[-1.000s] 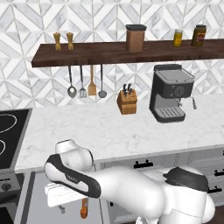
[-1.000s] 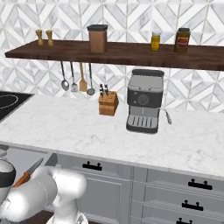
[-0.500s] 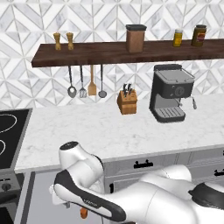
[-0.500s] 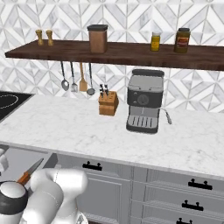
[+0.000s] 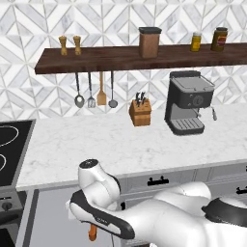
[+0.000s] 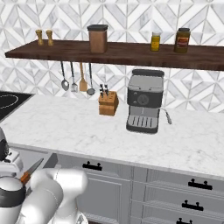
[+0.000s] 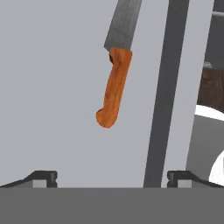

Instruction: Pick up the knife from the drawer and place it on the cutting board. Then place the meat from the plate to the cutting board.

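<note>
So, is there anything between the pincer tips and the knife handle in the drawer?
No. In the hand view, bare light-grey drawer floor lies between the open pincer and the knife handle.

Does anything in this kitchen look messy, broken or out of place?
Nothing stands out. The knife lies flat in the open drawer, the knife block and coffee machine stand upright on the counter, with no spills.

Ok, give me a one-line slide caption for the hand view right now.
Open tool looking down at the knife, its orange-brown handle nearest, lying on the light-grey drawer floor.
</note>
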{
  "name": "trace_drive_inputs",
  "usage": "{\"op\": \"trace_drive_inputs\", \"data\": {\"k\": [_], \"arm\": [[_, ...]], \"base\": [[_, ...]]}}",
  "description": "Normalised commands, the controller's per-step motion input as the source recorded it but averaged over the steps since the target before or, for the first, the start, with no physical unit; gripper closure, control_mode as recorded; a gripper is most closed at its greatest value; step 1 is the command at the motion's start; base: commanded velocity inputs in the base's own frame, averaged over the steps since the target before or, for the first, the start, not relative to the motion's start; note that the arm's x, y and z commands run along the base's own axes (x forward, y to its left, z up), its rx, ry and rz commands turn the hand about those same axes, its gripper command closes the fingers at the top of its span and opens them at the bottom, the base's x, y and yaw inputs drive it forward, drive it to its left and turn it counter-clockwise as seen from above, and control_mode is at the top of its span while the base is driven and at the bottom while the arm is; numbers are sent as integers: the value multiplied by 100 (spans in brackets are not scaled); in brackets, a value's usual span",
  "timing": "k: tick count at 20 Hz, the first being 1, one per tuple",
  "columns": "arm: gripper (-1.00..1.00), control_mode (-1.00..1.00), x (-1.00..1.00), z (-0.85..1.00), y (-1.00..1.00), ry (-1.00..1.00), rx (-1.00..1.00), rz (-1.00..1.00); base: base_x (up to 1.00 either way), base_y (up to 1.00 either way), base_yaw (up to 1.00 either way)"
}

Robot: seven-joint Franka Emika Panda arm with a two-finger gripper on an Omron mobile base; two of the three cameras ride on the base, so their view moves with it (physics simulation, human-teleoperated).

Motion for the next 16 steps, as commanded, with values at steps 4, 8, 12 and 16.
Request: {"op": "trace_drive_inputs", "data": {"k": [4,8,12,16], "arm": [[-100,-100,35,-44,0,0,0,0],[-100,-100,28,-42,2,0,0,0],[-100,-100,19,-36,7,0,0,0],[-100,-100,0,-22,30,6,0,0]], "base": [[0,0,0],[0,0,0],[0,0,0],[0,0,0]]}}
